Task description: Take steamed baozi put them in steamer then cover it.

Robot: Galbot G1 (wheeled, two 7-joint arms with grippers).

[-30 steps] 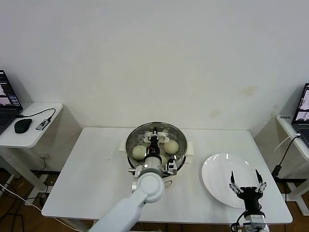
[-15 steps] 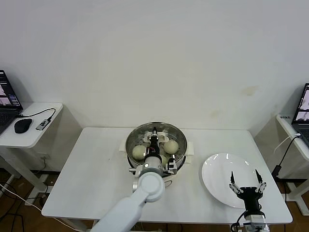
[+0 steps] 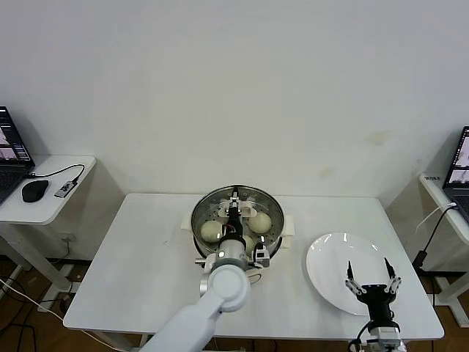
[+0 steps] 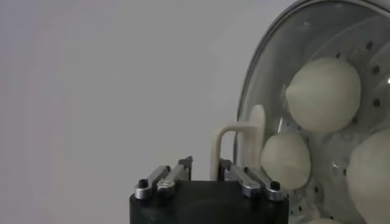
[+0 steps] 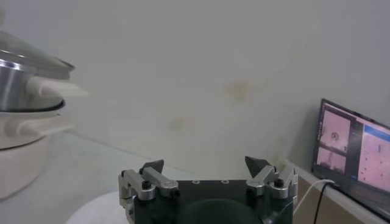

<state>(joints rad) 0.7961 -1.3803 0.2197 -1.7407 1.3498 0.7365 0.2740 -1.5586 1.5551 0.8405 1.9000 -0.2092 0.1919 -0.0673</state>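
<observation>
Over on the far left a small side counter (image 3: 51, 192) carries a black mouse (image 3: 34, 191) and the corner of a laptop (image 3: 12, 158).

In the middle of the main white counter (image 3: 146, 257) stands the steamer (image 3: 212, 207), shiny steel on its white base. The cover (image 4: 274, 73) sits on it, and through the clear glass I count the steamed baozi (image 4: 322, 94) lying on the perforated tray, pale and round (three show plainly from the wrist, a fourth only as a sliver at the edge).

The left arm reaches over the pot, and the left end effector (image 4: 208, 171) is right at the cover's white handle (image 4: 226, 146). Its fingers (image 4: 172, 174) stand a little apart on either side of the handle; the near one shows a clear gap from it, so the handle stands loose between them and the lid rests on the pot by itself.

To the right of the steamer lies a flat white plate (image 3: 330, 268). The right end effector (image 3: 373, 284) hangs over the plate's near edge, its fingers (image 5: 259, 165) spread wide with nothing between them.

At the far right, another laptop (image 3: 460, 167) stands on a second side counter (image 3: 440, 196) (its screen is lit).
</observation>
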